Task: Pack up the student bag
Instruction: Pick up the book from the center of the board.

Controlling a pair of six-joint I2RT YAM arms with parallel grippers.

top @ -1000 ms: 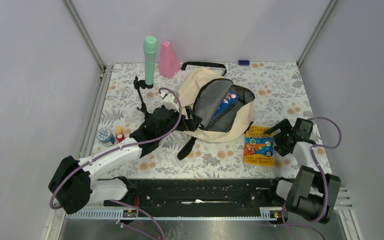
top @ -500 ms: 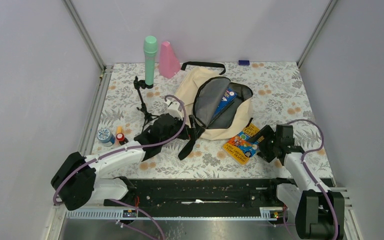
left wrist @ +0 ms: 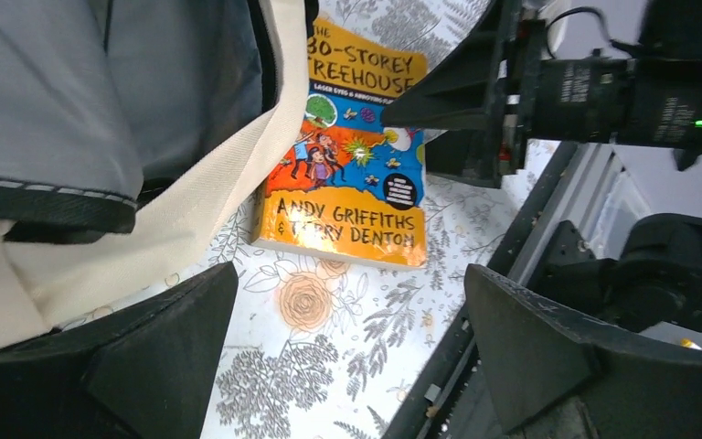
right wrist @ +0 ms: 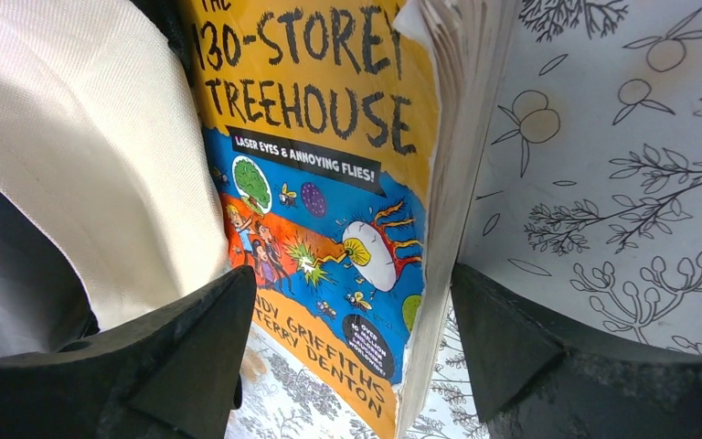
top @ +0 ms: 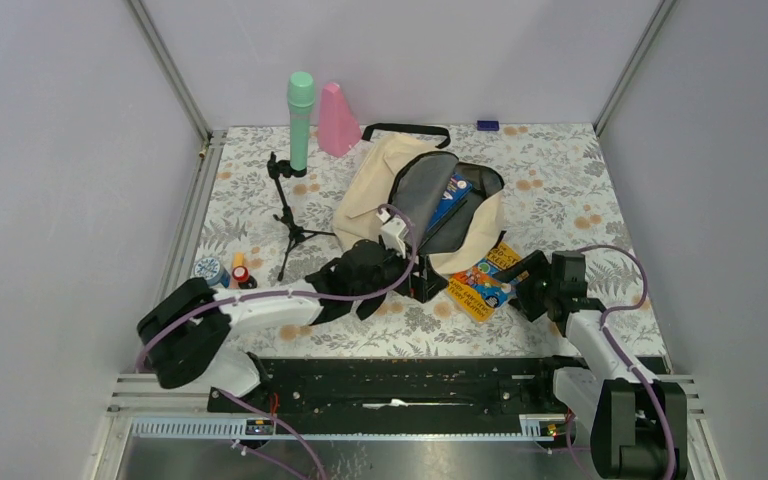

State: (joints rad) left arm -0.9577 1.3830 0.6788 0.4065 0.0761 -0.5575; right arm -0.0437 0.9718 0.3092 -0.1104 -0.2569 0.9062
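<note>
The student bag is a cream backpack lying mid-table with its grey-lined mouth unzipped and a blue book inside. A yellow Treehouse book lies tilted against the bag's near right corner. My right gripper is open at the book's right edge. In the right wrist view the book sits between the wide-apart fingers of that gripper, page edge by the right finger, bag fabric at left. My left gripper is open and empty at the bag's front edge. In its wrist view the left gripper faces the book and the bag.
A green bottle and a pink cone-shaped item stand at the back left. A small black tripod stands left of the bag. A round tape roll and a small tube lie near the left edge. A small blue object lies at the back.
The right gripper slid the Treehouse book left and turned it against the bag. The left arm swung right along the bag's front, bunching the bag and narrowing its mouth.
</note>
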